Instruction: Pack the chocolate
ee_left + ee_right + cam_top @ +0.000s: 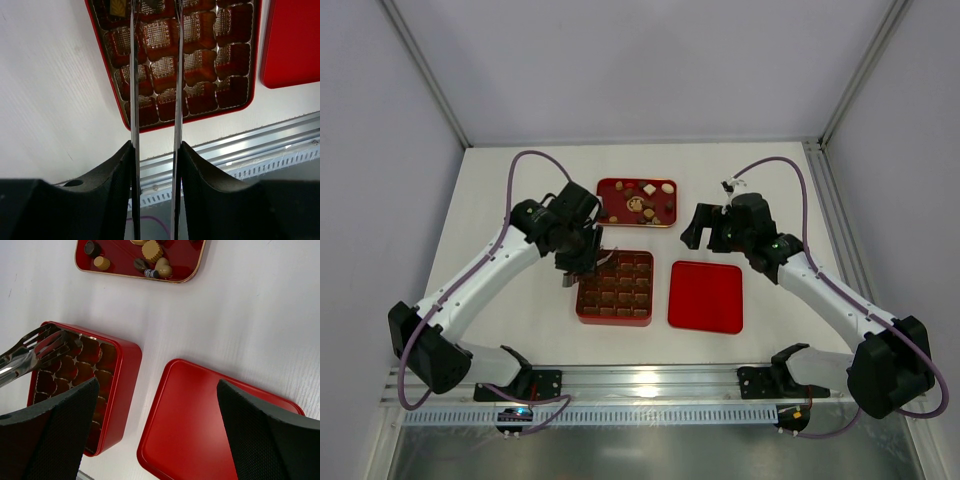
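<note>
Chocolate strewn left-to-right along red tray, upper centre; single headings indiscernible. Left hand clamped on tongs; right hand apart.

The lid is glossy red (smooth, faintly reflective); the tongs shiny metal; the fingers of the right gripper matt, grainy black.

arms: white links, black joints | cables: purple | jaws: black, textured

Metal tongs hover over the red box, lid beside it.
</note>
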Robot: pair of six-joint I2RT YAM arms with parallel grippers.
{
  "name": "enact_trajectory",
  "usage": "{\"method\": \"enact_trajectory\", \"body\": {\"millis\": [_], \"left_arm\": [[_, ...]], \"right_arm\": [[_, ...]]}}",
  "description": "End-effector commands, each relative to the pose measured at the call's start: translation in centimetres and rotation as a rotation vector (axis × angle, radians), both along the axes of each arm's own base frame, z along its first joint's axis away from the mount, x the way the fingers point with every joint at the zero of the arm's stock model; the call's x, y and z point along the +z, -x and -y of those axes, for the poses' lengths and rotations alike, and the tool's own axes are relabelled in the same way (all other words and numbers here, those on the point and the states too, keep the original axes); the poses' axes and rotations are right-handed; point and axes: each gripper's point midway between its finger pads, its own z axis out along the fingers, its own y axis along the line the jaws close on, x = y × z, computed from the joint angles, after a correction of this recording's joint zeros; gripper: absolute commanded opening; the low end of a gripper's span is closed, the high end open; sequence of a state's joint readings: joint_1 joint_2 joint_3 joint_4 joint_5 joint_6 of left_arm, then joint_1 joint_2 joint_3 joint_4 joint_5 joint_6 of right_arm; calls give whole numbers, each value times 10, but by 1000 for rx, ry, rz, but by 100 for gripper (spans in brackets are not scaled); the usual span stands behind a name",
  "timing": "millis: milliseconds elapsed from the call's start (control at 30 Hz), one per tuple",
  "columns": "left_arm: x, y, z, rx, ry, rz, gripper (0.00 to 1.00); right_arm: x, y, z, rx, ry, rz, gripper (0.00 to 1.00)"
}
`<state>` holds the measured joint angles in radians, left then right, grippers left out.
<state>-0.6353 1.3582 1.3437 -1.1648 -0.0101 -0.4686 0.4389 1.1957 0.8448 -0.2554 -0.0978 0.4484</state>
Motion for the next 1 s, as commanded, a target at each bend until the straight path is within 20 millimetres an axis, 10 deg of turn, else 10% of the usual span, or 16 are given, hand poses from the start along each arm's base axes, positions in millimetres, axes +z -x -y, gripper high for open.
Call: {"method": "enact_trajectory", "body": {"millis": [0,433,967], "left_arm": [[10,-2,-1,7,14,50,42],[69,-40,37,-6,148,163,41],[33,-159,99,-37,33,161,43]], "right_arm": [[12,-7,-4,-4,-25,42,100],[18,-8,-5,8,-18,50,100],[23,1,1,18,-1,63,100]]}}
